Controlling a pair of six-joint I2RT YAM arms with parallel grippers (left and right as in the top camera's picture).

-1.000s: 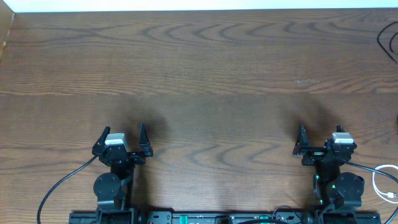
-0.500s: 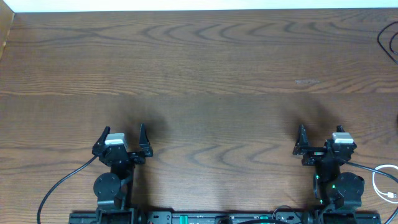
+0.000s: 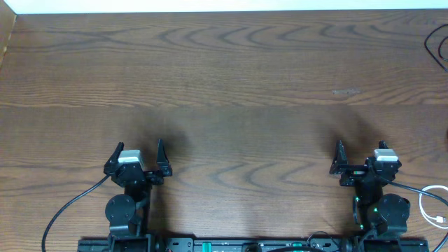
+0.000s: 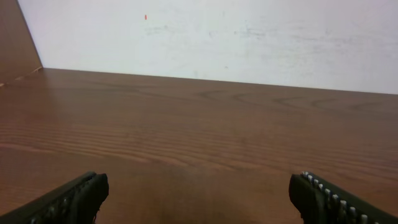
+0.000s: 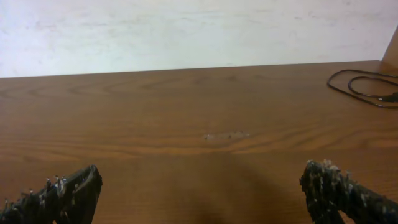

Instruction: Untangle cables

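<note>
Overhead unchanged from a second ago: left hand (image 3: 138, 147), right hand (image 3: 362, 148) both released, empty. Black cable (image 3: 428, 43) at surface (image 3: 224, 105) 2 o'clock edge, white cable (image 3: 422, 203) at 4; right wrist catches only the black

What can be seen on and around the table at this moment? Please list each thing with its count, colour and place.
table: one, dark brown wood, fills the overhead view
wall: one, white, behind the far table edge
black cable: one, black, looped at the far right edge
white cable: one, white, near right edge, beside the right arm's base
scuff mark: one, pale, right of centre
arm wire: one, thick black, trailing from the left gripper
left gripper: one, black, near left, open, empty
right gripper: one, black, near right, open, empty
</note>
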